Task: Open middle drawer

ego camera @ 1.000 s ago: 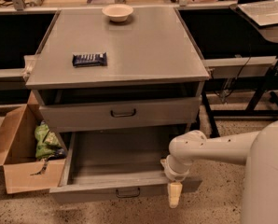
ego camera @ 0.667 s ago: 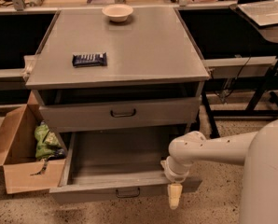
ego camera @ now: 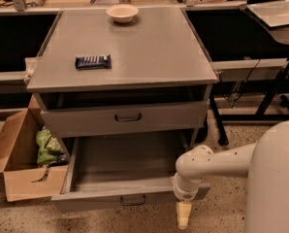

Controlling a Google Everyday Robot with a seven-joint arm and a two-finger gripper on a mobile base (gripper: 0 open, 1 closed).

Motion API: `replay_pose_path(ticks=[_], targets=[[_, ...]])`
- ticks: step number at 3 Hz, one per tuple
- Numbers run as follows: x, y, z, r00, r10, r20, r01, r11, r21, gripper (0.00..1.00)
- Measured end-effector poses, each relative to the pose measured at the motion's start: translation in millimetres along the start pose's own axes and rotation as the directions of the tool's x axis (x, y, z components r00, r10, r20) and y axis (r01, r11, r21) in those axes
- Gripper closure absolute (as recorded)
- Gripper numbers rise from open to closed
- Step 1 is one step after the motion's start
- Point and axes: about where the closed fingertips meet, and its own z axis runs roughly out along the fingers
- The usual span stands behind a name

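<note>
Lit evenly from overhead, warm and moderately bright. Soft sheen across the grey cabinet top (ego camera: 149,47), strongest near the bowl (ego camera: 122,12). Only short, faint shadows beneath the bowl and the snack bar (ego camera: 92,61). Deep shade under the top's overhang and toward the back of the pulled-out middle drawer (ego camera: 101,201). Pale and well lit, just off that drawer's front right corner, pointing down: the gripper (ego camera: 183,216).

The tool (ego camera: 183,221) hangs just before the right front corner of the middle drawer (ego camera: 98,201).
</note>
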Motion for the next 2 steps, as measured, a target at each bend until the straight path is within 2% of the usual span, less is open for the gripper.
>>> replay_pose_path(ticks=[1,2], targets=[[7.7,22.9,4.7,0.998,0.053,-0.024,-0.053,0.9986,-0.006,0.19],[6.7,22.5,1.3,0.998,0.053,-0.024,-0.053,0.9986,-0.006,0.41]])
